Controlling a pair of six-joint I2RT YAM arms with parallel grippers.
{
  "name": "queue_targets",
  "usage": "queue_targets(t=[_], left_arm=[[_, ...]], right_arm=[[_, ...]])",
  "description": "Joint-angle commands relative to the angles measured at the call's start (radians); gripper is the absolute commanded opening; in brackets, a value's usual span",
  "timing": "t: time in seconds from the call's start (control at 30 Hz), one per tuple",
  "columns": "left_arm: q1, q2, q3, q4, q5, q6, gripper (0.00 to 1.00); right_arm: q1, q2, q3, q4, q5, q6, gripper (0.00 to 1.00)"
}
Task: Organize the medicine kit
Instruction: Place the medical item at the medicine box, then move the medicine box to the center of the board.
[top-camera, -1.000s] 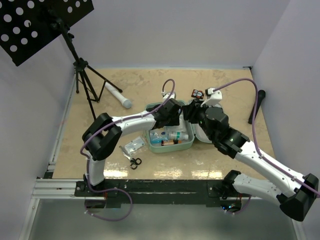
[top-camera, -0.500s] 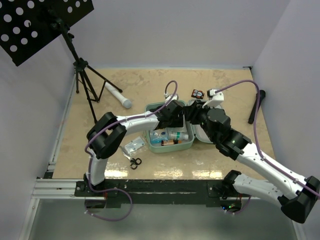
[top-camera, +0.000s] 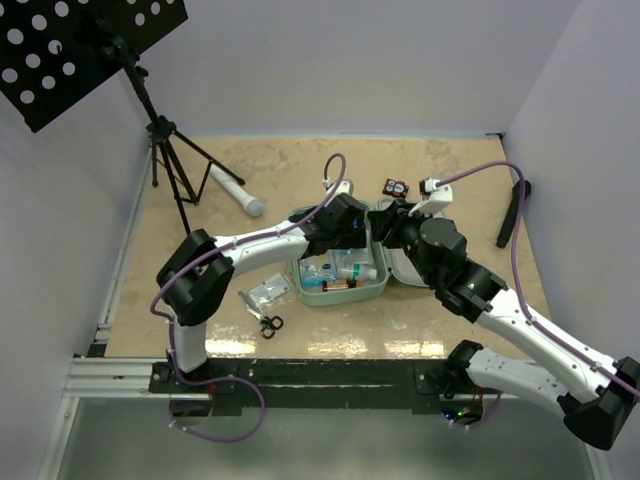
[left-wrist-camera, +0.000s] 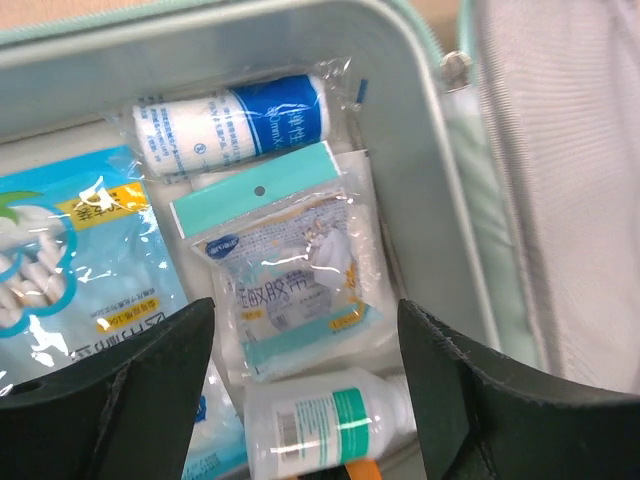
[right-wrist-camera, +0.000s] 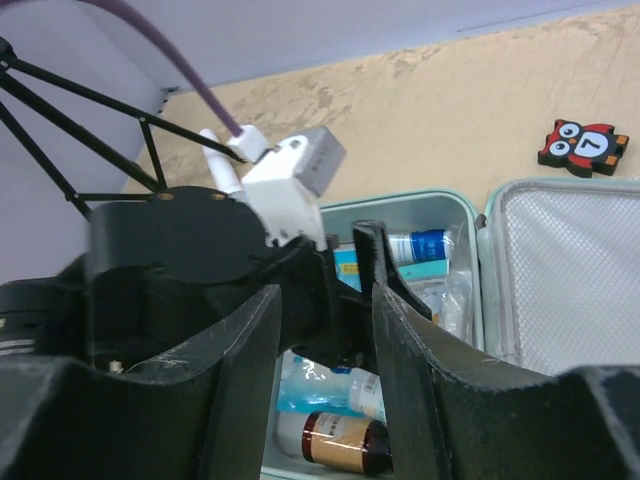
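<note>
five items at least lie packed in the medicine kit (top-camera: 372, 292), which sits open at the middle of the worktop (top-camera: 450, 180), lid folded to the right: bandage roll (left-wrist-camera: 230, 125), gauze packet (left-wrist-camera: 290, 280), swab packet (left-wrist-camera: 70, 260), white bottle (left-wrist-camera: 330, 425), brown bottle (right-wrist-camera: 335, 437). outside, near the case's left front corner: clear packet (top-camera: 266, 292) and scissors (top-camera: 270, 323). left gripper (left-wrist-camera: 305, 310) hangs over the tray, jaws spread wide, empty. right gripper (right-wrist-camera: 325, 300) hovers close by, jaws apart, empty. judgement: packing mostly done; load both strays, then zip shut.

Packed medicine kit (top-camera: 340, 297) beneath left end effector (left-wrist-camera: 305, 320) (bare table (top-camera: 270, 170) beyond)
</note>
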Motion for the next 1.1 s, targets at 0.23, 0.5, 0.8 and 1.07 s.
queue_targets(t=[0.23,0.5,0.8,1.07], left_arm=[[0.1,-0.345,-0.156,-0.002,-0.069,0.008,0.78],[0.193,-0.416,-0.271,-0.038,0.024,0.16,0.79],[0.207,-0.406,-0.376,-0.076,-0.023,0.139,0.8],[0.209,-0.335,-0.382,-0.076,-0.009,0.165,0.67]], right_arm=[[-0.005,-0.026,0.035,-0.009,0.03,0.0,0.47],[-0.007,-0.021,0.041,-0.012,0.035,-0.005,0.47],[-0.005,-0.052,0.016,-0.04,0.027,0.026,0.47],[-0.005,-0.061,-0.004,-0.038,0.009,0.049,0.47]])
